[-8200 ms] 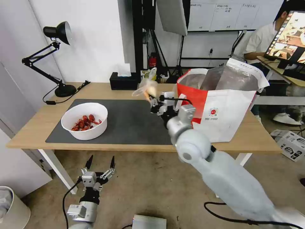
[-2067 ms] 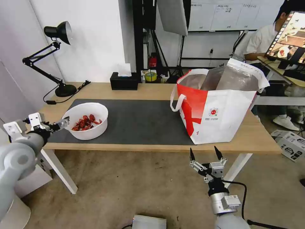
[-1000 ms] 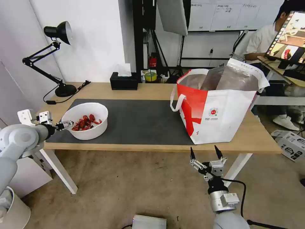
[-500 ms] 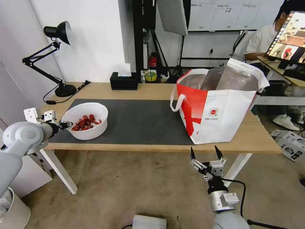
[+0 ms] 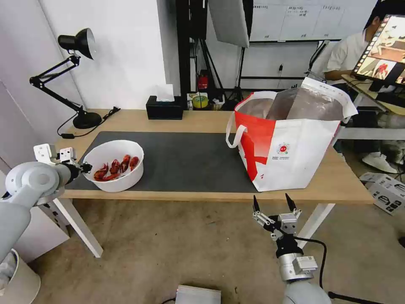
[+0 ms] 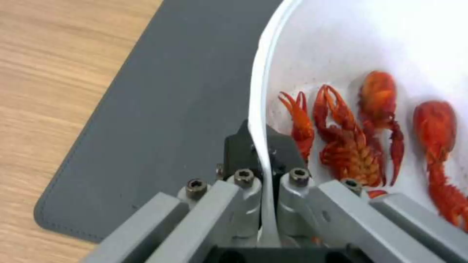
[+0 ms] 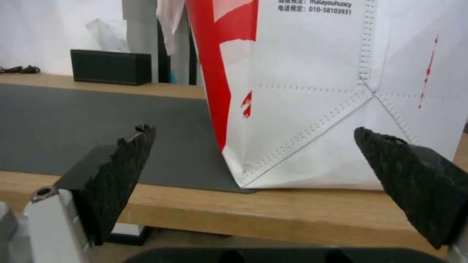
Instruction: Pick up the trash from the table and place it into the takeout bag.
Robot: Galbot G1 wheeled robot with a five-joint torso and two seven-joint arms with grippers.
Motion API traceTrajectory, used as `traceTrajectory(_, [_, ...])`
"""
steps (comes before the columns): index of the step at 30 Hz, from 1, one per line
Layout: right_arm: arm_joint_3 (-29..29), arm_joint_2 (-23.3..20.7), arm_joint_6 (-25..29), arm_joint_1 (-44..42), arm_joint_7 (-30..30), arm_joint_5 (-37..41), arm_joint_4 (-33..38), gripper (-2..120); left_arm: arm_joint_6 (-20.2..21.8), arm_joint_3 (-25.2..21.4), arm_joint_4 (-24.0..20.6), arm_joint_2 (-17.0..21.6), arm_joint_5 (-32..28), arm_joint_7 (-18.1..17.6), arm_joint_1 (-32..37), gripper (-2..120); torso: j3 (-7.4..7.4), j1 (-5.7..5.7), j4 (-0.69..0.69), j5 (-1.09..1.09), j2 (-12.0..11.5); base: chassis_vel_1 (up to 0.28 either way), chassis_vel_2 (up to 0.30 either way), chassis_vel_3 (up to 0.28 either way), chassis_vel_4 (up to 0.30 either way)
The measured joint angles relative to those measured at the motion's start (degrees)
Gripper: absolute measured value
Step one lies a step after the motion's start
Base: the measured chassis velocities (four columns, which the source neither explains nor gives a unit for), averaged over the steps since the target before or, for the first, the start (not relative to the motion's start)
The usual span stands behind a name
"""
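The white round bowl (image 5: 117,182) of red crayfish shells (image 5: 116,166) sits at the left end of the dark grey mat (image 5: 185,156) on the table (image 5: 202,120). My left gripper (image 5: 86,167) is shut on the bowl's left rim. In the left wrist view the thin rim (image 6: 258,91) runs between the closed jaws of the left gripper (image 6: 261,146), with shells (image 6: 348,146) just inside. The takeout bag (image 5: 291,156) stands open at the table's right end. My right gripper (image 5: 272,202) hangs open in front of the table's front edge, facing the takeout bag (image 7: 317,91).
A black desk lamp (image 5: 78,76) and its cable occupy the back left corner. A black tissue box (image 5: 165,108) stands at the back edge. A white bin (image 5: 17,278) is on the floor at the left, a cardboard box (image 5: 386,192) at the right.
My left gripper has closed on the bowl's rim. The bowl has shifted slightly toward the front edge and the shells inside have slid. The right arm moved down and its gripper opened.
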Motion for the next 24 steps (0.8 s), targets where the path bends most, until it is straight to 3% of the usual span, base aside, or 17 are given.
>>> traceTrajectory(8, [-0.1, 0.0, 0.0, -0.2, 0.0, 0.0, 0.1, 100, -0.2, -3.0, -3.0, 0.1, -3.0, -0.3, -1.1, 0, 0.00, 0.00, 0.01, 0.00, 0.0, 0.000, 0.000, 0.000, 0.000])
traceTrajectory(12, [-0.1, 0.0, 0.0, -0.2, 0.0, 0.0, 0.3, 100, -0.6, -3.2, -4.9, 0.9, -8.0, -2.9, -3.6, 0, 0.00, 0.00, 0.01, 0.00, 0.0, 0.000, 0.000, 0.000, 0.000])
traceTrajectory(17, [-0.1, 0.0, 0.0, -0.3, 0.0, -0.1, 0.6, 100, -1.1, -1.0, -7.3, 1.7, -14.7, -6.3, -9.6, 0, 0.00, 0.00, 0.00, 0.01, 0.0, 0.000, 0.000, 0.000, 0.000])
traceTrajectory(24, [-0.1, 0.1, -0.1, -0.8, 0.0, -0.2, 0.8, 100, -1.4, 6.5, -8.5, 2.0, -21.5, -10.6, -19.7, 0, 0.00, 0.00, 0.00, 0.00, 0.0, 0.000, 0.000, 0.000, 0.000])
